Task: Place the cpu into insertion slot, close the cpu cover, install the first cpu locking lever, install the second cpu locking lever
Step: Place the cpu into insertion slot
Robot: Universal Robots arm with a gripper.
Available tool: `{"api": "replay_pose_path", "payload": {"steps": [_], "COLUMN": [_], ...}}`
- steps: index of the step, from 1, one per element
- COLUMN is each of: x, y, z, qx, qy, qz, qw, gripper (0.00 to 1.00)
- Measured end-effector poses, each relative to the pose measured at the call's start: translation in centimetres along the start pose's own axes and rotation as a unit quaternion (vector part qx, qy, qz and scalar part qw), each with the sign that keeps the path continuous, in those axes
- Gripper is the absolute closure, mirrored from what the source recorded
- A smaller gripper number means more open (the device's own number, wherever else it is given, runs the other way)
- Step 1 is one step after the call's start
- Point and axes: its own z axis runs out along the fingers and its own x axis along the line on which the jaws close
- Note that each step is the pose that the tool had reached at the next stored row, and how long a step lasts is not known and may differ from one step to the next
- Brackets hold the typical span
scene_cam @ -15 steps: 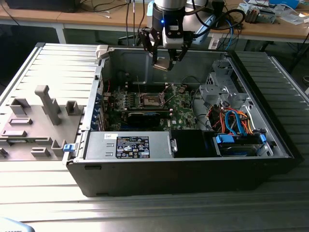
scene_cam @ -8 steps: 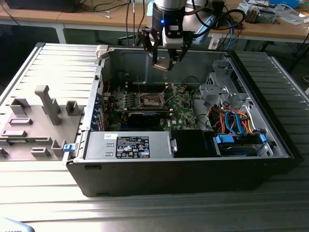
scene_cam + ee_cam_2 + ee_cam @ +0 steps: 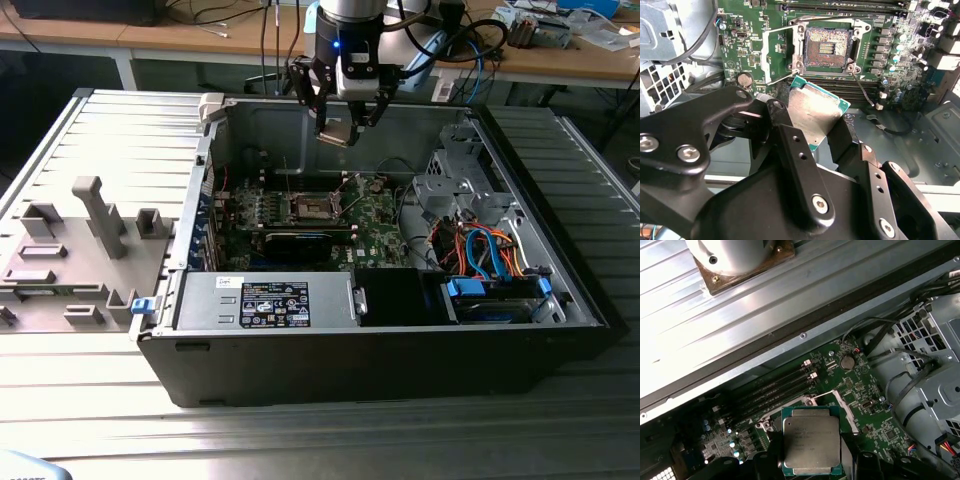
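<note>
Silver-grey top turned toward both wrist cameras, the cpu (image 3: 815, 112) is held by two opposite edges in the gripper (image 3: 812, 127), which is closed on it. In the exterior view the gripper hangs at upper centre, above the open case (image 3: 300, 350). The insertion slot (image 3: 305, 207) sits lower in the frame on the green motherboard (image 3: 378, 228), well apart from the chip, its dark centre uncovered. Recommended: square the chip's edges to the slot's rim, keep it level, lower straight without sliding, and release only once seated flat.
</note>
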Motion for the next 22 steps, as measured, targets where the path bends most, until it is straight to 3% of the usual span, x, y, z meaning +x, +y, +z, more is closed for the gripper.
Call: {"api": "replay_pose_path", "payload": {"steps": [22], "x": [0.0], "y": [0.0], "z": [0.0], "qx": [-0.0001], "qy": [-0.0006], "qz": [0.007], "qw": [0.99998], "gripper": [0.45]}}
